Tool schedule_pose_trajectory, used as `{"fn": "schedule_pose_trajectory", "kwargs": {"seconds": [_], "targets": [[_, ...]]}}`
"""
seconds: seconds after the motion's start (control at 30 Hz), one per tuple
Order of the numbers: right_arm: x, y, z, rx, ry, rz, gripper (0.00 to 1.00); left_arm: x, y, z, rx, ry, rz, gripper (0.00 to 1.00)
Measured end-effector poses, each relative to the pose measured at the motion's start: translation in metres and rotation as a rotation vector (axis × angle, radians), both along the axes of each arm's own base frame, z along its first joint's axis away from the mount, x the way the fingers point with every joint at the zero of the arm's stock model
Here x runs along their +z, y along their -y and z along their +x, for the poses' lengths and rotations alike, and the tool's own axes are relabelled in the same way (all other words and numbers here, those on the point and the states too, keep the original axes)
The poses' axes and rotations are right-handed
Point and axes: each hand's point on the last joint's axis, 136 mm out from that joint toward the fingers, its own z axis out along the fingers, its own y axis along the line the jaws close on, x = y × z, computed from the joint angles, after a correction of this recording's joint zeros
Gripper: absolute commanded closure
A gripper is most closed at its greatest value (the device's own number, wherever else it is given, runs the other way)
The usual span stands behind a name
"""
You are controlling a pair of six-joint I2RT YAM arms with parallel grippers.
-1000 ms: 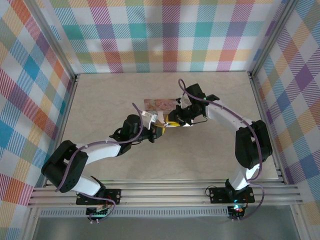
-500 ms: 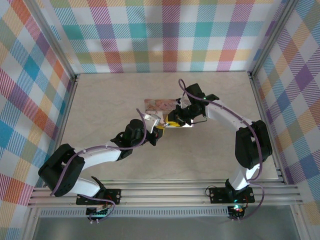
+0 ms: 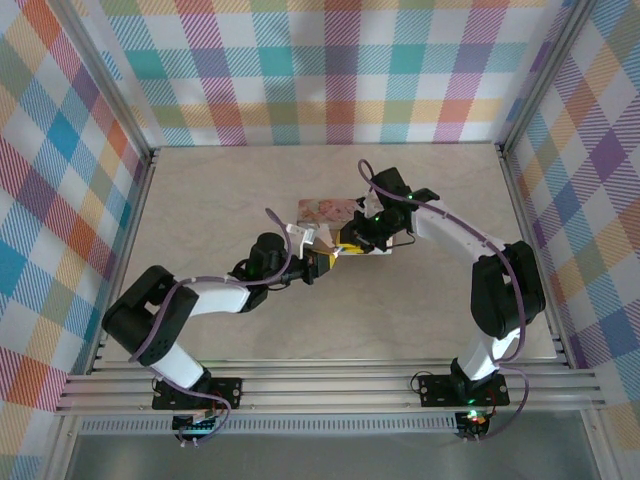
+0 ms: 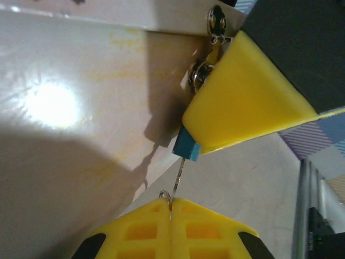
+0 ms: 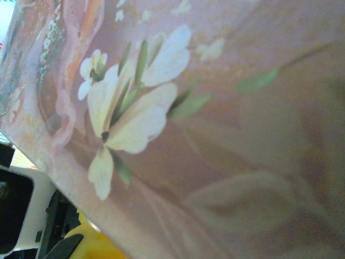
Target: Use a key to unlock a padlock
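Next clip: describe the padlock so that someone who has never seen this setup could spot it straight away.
Mid-table lies a pink flower-printed tin; the two grippers meet at its near edge. There the padlock pokes out beneath the right gripper's yellow finger, with a thin key running to the left gripper. Its small blue block is the only blue among yellow fingers and pink tin.

Nothing to read at this moment: no lettering, number, brand mark or sign comes out legibly on any surface. The pink tin (image 5: 226,178) has a printed picture on its lid, a pale flower with green leaves, and no words can be made out there.
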Motion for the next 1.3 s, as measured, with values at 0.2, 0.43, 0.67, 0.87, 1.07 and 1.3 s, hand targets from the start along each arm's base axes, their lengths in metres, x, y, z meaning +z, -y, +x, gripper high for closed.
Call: {"fn": "schedule_pose_trajectory", "kwargs": {"seconds": [0.2, 0.43, 0.67, 0.87, 1.07, 1.3], "targets": [[-0.001, 0.002, 0.0, -0.005, -0.005, -0.004, 1.0, 0.002, 0.005, 0.002, -0.01, -0.013, -0.036, 1.0], [0.001, 0.0, -0.001, -0.004, -0.01, 0.008, 1.0, 0.005, 0.002, 0.002, 0.0, 0.035, 0.007, 1.0], [-0.001, -0.002, -0.001, -0.004, -0.011, 0.022, 1.0, 0.004, 0.001, 0.001, -0.001, 0.052, 0.032, 1.0], [-0.011, -0.002, -0.001, -0.008, 0.02, 0.026, 1.0, -0.008, 0.001, 0.002, 0.005, 0.019, 0.044, 1.0], [-0.039, -0.005, -0.005, -0.016, 0.059, 0.006, 1.0, -0.037, -0.006, -0.004, 0.039, -0.033, 0.061, 1.0], [-0.066, -0.016, -0.005, -0.01, 0.151, -0.036, 1.0, -0.066, -0.016, -0.007, 0.089, -0.053, 0.061, 1.0]]}}
